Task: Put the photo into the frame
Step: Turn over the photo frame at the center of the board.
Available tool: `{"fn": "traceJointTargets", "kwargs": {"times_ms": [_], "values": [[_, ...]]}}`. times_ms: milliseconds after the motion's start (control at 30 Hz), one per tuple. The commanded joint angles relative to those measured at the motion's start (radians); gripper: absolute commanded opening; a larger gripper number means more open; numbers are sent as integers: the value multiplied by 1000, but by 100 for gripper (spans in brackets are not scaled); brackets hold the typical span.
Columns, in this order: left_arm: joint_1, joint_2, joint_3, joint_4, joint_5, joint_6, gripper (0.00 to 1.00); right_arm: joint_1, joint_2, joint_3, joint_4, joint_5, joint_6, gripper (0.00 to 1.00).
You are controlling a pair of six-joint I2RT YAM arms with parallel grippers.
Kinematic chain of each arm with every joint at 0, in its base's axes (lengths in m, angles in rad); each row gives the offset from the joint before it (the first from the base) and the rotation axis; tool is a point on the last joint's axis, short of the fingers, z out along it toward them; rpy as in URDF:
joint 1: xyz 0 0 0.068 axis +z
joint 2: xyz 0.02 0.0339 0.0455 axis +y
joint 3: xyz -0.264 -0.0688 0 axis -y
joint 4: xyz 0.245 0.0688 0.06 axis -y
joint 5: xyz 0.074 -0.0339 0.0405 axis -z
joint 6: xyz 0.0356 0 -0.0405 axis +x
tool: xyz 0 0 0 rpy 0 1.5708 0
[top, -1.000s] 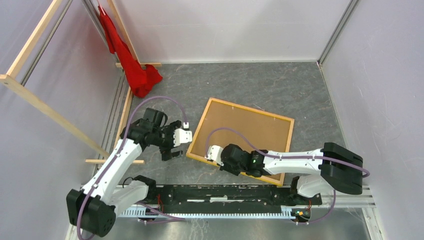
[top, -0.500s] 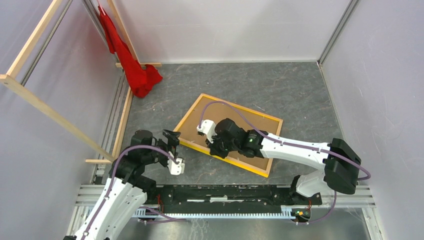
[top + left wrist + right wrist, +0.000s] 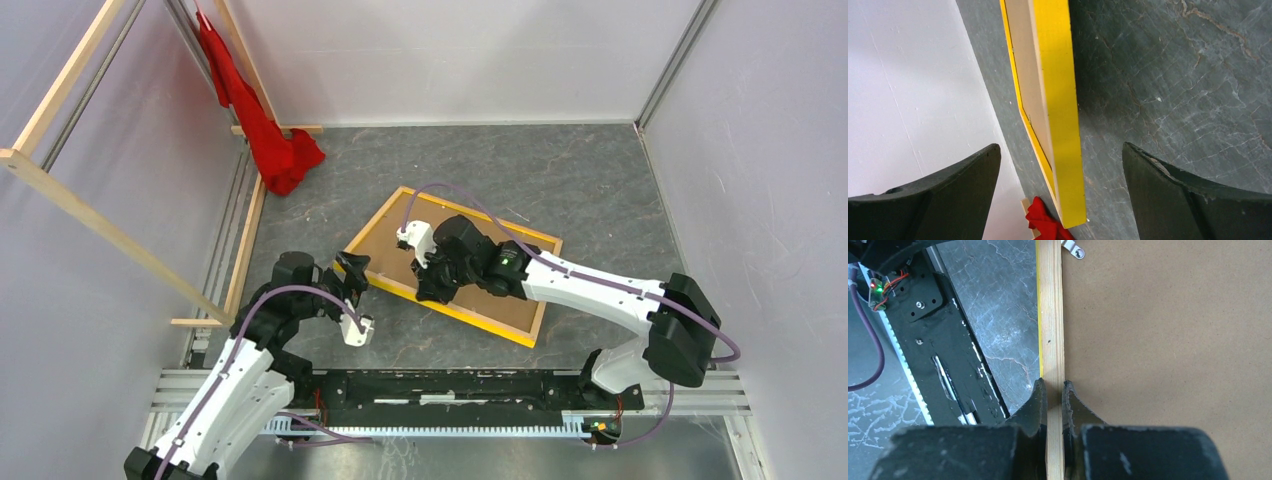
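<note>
The frame (image 3: 490,325) lies back-up, tilted, with a yellow rim, a light wood back and the brown backing board (image 3: 392,240) inside it. My right gripper (image 3: 428,290) is shut on its near rail. The right wrist view shows the fingers (image 3: 1040,400) pinching the wood rail (image 3: 1053,340) beside the board (image 3: 1168,340). My left gripper (image 3: 352,268) is open at the frame's left corner. In the left wrist view the yellow edge (image 3: 1058,100) stands between the wide-apart fingers (image 3: 948,195), touching neither. The photo is hidden.
A red cloth (image 3: 270,140) hangs at the back left and also shows in the left wrist view (image 3: 1045,225). Wooden slats (image 3: 60,190) stand along the left wall. The black base rail (image 3: 440,385) runs along the near edge. White walls surround the grey floor.
My right gripper has carried the frame to the left and away from me, turning it. My left arm pulled back, then brought its open gripper to the frame's left corner.
</note>
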Motion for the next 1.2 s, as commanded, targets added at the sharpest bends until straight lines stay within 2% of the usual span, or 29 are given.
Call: {"fn": "traceJointTargets", "kwargs": {"times_ms": [0,167,300,367,433,567,600,667,733,867,967,1167], "values": [[-6,31,-3,164,-10,49,90,-4,-20,92,74,-71,14,0],[-19,116,38,252,-63,19,70,-12,-22,112,56,-82,15,0],[-28,154,52,285,-78,21,59,-18,-25,136,39,-86,17,0],[-40,153,54,301,-83,18,51,-22,-28,149,22,-77,16,4],[-46,145,57,313,-85,13,46,-28,-40,162,1,-55,4,18],[-48,156,108,269,-83,-24,42,-30,-84,161,-46,42,-93,65],[-48,162,125,252,-83,-34,41,-31,-92,157,-59,54,-131,74],[-48,173,155,220,-81,-48,38,-28,-117,143,-69,56,-172,98],[-49,186,182,182,-76,-53,37,-15,-144,120,-67,74,-199,98],[-48,198,225,142,-59,-76,37,59,-180,80,-80,234,-283,98],[-48,209,254,104,-59,-79,36,118,-172,71,-113,363,-347,98],[-47,215,276,81,-73,-104,36,192,-134,77,-151,520,-414,97]]}}
